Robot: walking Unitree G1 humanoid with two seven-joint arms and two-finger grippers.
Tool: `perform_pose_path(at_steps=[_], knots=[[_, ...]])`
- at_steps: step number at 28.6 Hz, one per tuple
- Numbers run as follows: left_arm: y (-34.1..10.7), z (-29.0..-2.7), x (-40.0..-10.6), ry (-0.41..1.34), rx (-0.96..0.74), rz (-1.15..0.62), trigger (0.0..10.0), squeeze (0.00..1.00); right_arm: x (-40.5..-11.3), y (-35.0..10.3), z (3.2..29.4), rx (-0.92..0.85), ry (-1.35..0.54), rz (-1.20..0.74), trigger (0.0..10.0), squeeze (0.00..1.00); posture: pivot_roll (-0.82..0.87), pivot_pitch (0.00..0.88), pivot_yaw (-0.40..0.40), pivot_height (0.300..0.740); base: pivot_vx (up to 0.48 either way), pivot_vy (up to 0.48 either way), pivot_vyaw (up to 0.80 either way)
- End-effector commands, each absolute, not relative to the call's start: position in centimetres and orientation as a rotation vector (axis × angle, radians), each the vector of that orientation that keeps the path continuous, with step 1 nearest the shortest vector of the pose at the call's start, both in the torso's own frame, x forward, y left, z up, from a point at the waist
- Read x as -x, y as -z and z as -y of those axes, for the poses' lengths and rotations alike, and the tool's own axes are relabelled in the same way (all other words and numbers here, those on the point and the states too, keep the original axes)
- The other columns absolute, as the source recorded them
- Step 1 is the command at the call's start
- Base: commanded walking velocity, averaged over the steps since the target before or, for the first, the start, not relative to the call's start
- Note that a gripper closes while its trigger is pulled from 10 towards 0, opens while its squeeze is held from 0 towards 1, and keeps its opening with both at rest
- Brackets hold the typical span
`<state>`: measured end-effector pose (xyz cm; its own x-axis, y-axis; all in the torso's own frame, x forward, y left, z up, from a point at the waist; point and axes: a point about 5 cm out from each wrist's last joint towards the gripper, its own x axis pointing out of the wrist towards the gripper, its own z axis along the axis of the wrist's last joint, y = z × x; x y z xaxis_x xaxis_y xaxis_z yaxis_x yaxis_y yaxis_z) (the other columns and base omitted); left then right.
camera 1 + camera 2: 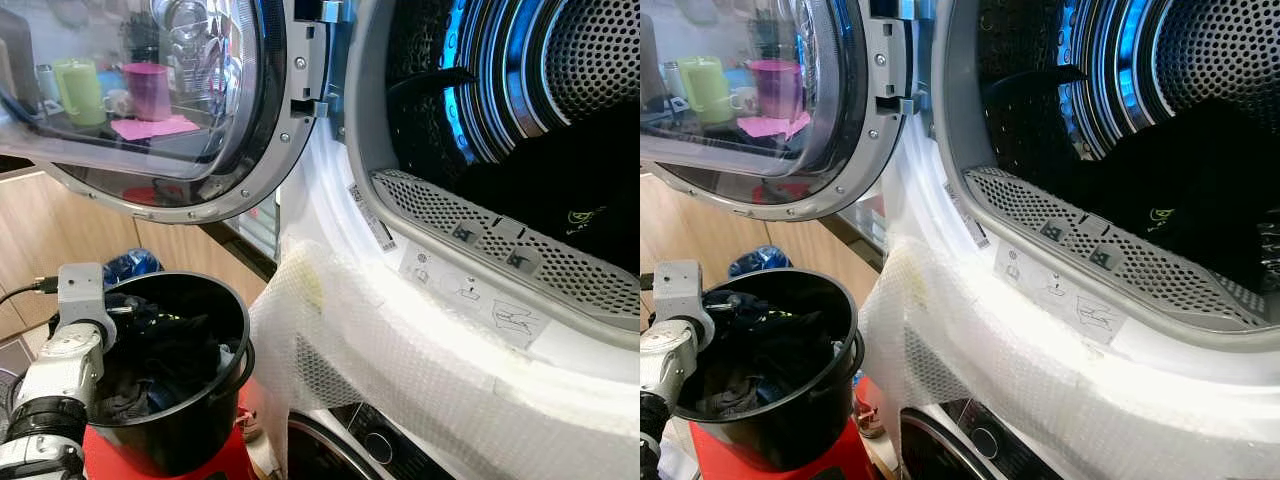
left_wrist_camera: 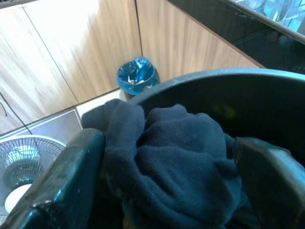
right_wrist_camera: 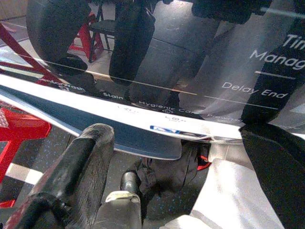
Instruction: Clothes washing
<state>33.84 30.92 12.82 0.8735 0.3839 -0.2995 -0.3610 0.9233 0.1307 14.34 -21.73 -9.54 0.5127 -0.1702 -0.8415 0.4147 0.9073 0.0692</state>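
Observation:
The washer's round door stands swung open to the left. Dark clothes lie inside the steel drum. At lower left a black bucket holds more dark clothes. My left arm reaches into the bucket. In the left wrist view my left gripper is open, its two fingers wide apart on either side of a bunched dark blue garment. My right gripper is open and holds nothing, down by the washer's glossy control panel.
White bubble wrap drapes over the washer's front below the opening. The bucket rests on a red stool. A blue bin and a wire mesh basket stand by the wooden cabinets. A dark cloth lies on the floor.

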Motion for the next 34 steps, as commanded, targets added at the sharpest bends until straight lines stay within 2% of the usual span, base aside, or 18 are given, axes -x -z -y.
perform_pose_path(at_steps=[1, 12, 13, 14, 34], knots=[[-12.6, -30.3, -34.2, -0.379, -0.075, -0.338, 10.0, 0.00, -14.5, 9.2, 22.9, -0.270, 0.393, -0.941, 10.0, 0.00, 0.23, 0.021, -0.137, 0.740, 0.000, 0.000, 0.00], [-11.6, -29.8, -34.1, -0.372, -0.057, -0.383, 10.0, 0.00, -14.5, 9.1, 23.1, -0.259, 0.390, -0.941, 10.0, 0.00, 0.23, 0.020, -0.142, 0.740, 0.000, 0.000, 0.00], [-11.5, -29.8, -34.0, -0.371, -0.055, -0.385, 4.5, 0.00, -14.6, 9.1, 23.0, -0.258, 0.389, -0.941, 10.0, 0.00, 0.23, 0.020, -0.142, 0.740, 0.000, 0.000, 0.00], [-11.5, -29.7, -34.1, -0.369, -0.054, -0.384, 0.0, 0.00, -14.6, 9.1, 23.0, -0.257, 0.387, -0.940, 10.0, 0.00, 0.23, 0.019, -0.143, 0.740, 0.000, 0.000, 0.00], [-11.8, -28.2, -34.7, -0.273, -0.089, -0.379, 0.0, 0.00, -14.8, 9.1, 22.9, -0.250, 0.376, -0.942, 10.0, 0.00, 0.23, 0.013, -0.142, 0.740, 0.000, 0.000, 0.00]])
